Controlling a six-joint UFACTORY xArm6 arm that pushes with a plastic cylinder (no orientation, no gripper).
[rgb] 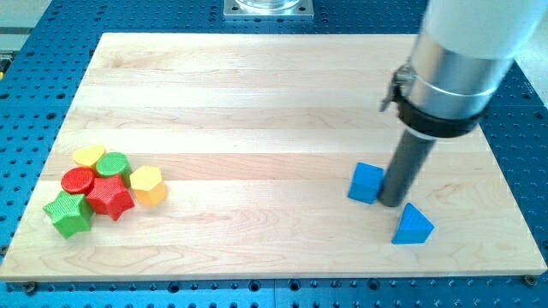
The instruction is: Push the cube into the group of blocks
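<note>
A blue cube sits on the wooden board at the view's right. My tip rests on the board right against the cube's right side. A blue triangular block lies just below and right of the tip. The group of blocks is at the view's left: a yellow heart, a green block, a red cylinder, a red star, a yellow hexagon and a green star, all close together.
The board lies on a blue perforated table. The arm's grey and white body hangs over the board's upper right. A metal mount sits at the view's top edge.
</note>
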